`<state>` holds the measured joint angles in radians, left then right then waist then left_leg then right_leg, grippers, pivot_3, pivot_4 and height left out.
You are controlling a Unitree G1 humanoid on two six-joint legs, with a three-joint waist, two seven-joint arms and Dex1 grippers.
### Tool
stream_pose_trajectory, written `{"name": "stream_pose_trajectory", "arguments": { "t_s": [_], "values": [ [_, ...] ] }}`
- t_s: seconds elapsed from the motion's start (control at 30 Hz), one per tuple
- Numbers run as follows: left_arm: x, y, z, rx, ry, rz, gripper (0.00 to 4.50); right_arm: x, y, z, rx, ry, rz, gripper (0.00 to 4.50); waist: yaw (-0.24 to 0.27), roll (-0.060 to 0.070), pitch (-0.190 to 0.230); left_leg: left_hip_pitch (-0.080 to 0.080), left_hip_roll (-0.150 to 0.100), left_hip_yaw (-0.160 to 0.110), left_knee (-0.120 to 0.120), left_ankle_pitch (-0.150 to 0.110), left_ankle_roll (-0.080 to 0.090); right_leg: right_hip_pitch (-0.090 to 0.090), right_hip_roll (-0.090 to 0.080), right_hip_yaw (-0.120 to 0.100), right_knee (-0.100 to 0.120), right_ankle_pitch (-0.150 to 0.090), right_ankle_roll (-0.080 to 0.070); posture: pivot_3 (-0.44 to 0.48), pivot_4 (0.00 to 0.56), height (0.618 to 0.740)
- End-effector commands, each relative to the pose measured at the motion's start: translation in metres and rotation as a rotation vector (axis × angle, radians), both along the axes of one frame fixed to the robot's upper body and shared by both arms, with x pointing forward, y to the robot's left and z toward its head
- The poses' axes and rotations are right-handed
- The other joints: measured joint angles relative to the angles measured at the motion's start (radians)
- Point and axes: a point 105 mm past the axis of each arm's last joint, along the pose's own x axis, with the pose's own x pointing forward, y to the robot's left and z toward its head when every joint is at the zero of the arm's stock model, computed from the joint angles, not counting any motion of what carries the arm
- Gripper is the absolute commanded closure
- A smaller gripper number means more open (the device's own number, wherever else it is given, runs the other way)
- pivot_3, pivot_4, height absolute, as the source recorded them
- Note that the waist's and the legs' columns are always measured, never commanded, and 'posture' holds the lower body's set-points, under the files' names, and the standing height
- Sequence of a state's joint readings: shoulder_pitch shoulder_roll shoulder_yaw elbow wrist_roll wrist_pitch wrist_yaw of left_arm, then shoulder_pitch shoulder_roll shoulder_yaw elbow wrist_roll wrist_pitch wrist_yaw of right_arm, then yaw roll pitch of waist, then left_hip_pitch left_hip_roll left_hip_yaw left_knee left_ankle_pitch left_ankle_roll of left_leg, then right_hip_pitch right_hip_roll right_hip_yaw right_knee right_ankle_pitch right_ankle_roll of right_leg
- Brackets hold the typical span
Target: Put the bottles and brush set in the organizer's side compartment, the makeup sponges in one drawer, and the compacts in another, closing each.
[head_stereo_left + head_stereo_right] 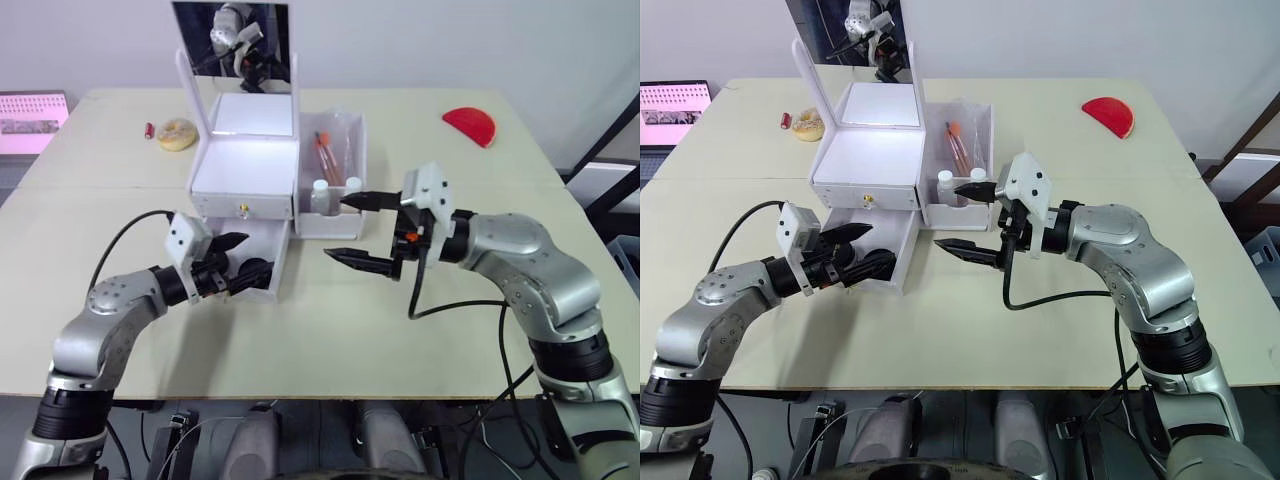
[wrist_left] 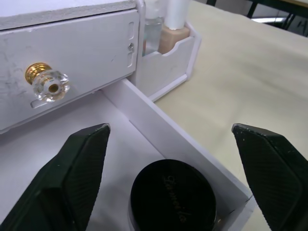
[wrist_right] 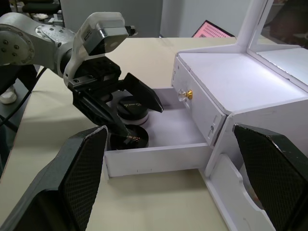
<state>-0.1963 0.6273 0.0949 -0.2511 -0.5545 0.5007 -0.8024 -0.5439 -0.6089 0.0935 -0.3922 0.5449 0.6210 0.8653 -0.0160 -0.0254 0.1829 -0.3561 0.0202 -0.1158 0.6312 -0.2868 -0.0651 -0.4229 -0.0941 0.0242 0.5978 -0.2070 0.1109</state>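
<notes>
two pincers point(image 1: 232, 257) point(image 1: 358, 228) spread apart over beige table point(image 1: 440, 320); grey wall point(image 1: 420, 40) behind

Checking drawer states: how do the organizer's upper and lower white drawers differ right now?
The upper white drawer with the gold-and-crystal knob is pushed shut; the lower white drawer is pulled out. The upper's contents are hidden; the lower holds round black compacts, with the open left gripper over them. Both are white.

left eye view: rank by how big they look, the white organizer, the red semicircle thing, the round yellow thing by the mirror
1. white organizer, by far the largest
2. red semicircle
3. round yellow item, only slightly smaller than the red one

Both small items sit far back on the table, so the gap between them is hard to trust.
</notes>
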Motion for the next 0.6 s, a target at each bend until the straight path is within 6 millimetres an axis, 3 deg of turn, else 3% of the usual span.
{"name": "stream_pose_trajectory", "arguments": {
  "t_s": [0.03,0.27,0.3,0.37,0.43,0.6],
  "values": [
    [-0.002,0.000,0.017,-0.004,-0.051,-0.009,0.10,-0.005,0.001,0.010,0.010,-0.048,0.007,0.00,0.000,0.000,0.000,0.000,0.000,0.000,0.000,0.000,0.000,0.000,0.000,0.000,0.000,0.000,0.000,0.000,0.150,0.739],
    [-0.023,0.020,0.032,-0.035,-0.027,-0.038,0.10,-0.007,0.002,0.008,0.011,-0.043,0.009,0.00,-0.005,0.000,0.000,0.000,0.000,0.000,-0.001,0.000,0.000,-0.001,0.000,0.000,0.000,0.000,0.000,0.000,0.150,0.739],
    [-0.032,0.024,0.032,-0.020,-0.001,-0.067,0.33,-0.007,0.002,0.008,0.010,-0.041,0.009,0.00,-0.004,0.001,0.000,0.000,0.000,0.000,-0.001,0.000,0.000,-0.001,0.000,0.000,0.000,0.000,0.000,0.000,0.150,0.739],
    [-0.051,0.028,0.030,0.025,0.059,-0.142,0.95,-0.008,0.000,0.007,0.006,-0.039,0.008,0.00,-0.006,0.001,0.000,0.000,0.000,0.000,-0.001,0.000,0.000,-0.001,0.000,0.000,0.000,0.000,0.000,0.000,0.150,0.739],
    [-0.067,0.031,0.027,0.079,0.120,-0.208,1.96,-0.008,-0.002,0.008,0.006,-0.040,0.008,0.00,-0.005,0.001,0.001,-0.001,0.000,0.000,-0.001,0.000,0.000,-0.001,0.000,0.000,0.000,-0.001,0.000,0.000,0.150,0.739],
    [-0.080,0.048,0.005,0.240,0.210,-0.243,4.47,-0.009,-0.005,0.010,0.007,-0.044,0.008,0.00,0.001,0.002,0.001,-0.001,0.000,0.000,-0.001,0.000,0.000,-0.001,0.000,0.000,0.000,-0.001,0.000,0.000,0.150,0.739]
  ]
}}
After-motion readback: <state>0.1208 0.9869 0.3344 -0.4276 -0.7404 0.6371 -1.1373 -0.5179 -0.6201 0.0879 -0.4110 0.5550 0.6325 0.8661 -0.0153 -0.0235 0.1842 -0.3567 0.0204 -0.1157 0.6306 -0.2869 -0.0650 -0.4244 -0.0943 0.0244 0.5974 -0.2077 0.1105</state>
